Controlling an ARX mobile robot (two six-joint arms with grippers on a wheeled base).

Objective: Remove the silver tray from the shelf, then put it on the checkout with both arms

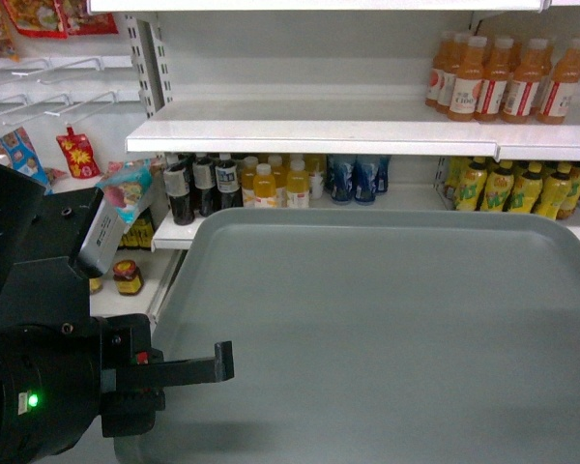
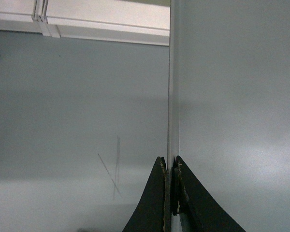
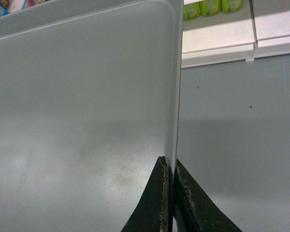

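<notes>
The left gripper is clamped on the rim of the silver tray, one finger each side of the thin edge; the right gripper pinches the opposite rim likewise. Held at both sides, the tray rides level, clear of the shelf ahead. The grey surface beneath the grippers is probably floor; no checkout is visible yet.

left gripper, right gripper, jaws clamped (both)
</notes>
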